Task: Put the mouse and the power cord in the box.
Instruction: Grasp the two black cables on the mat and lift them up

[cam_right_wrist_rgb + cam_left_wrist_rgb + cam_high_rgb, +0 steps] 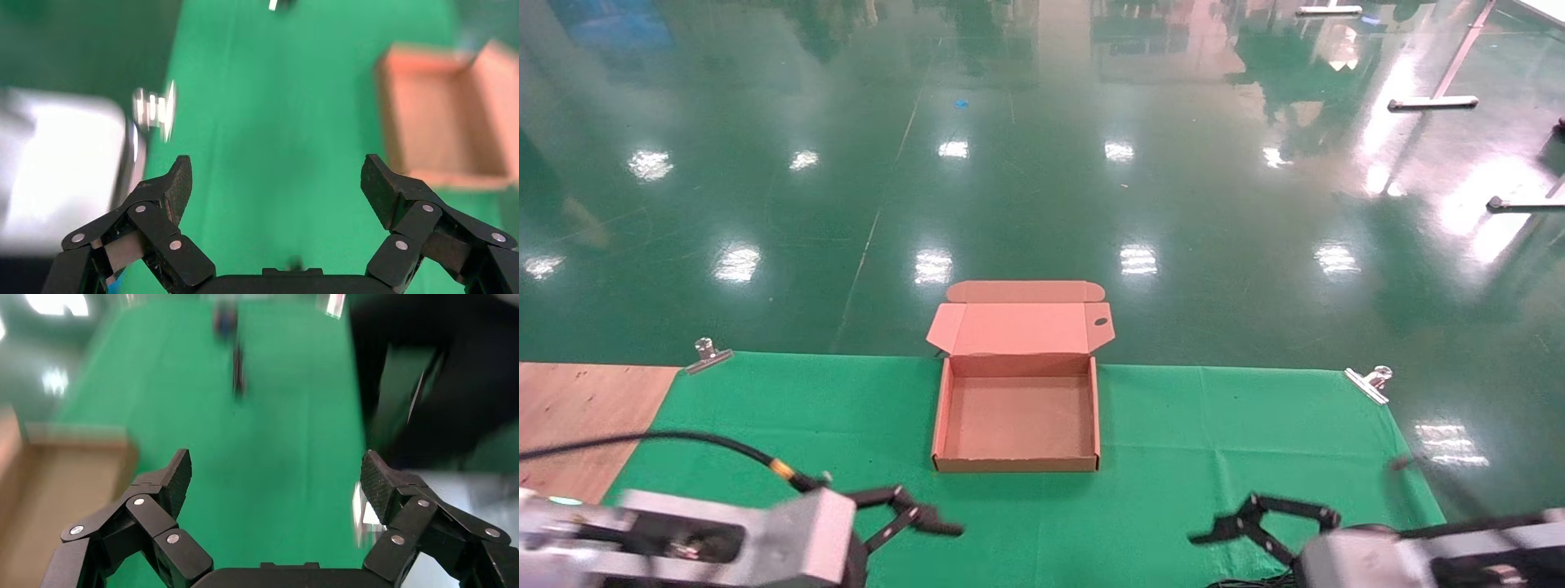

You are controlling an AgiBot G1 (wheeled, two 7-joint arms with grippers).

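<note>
Cardboard box (1016,425) sits open and bare at twelve o'clock on the green-covered surface (1214,441), lid tipped back. Left gripper (919,513) hovers at seven o'clock, right gripper (1238,523) at five, both jaws spread wide, holding nothing.

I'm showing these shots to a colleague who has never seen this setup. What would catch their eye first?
Probably the box, a brown cardboard mailer standing open and empty at the middle of the green cloth, its lid tilted back over the far edge. Next come the left gripper and right gripper, both open and low at the near edge, pointing toward each other. Behind it all spreads the glossy green floor.
</note>
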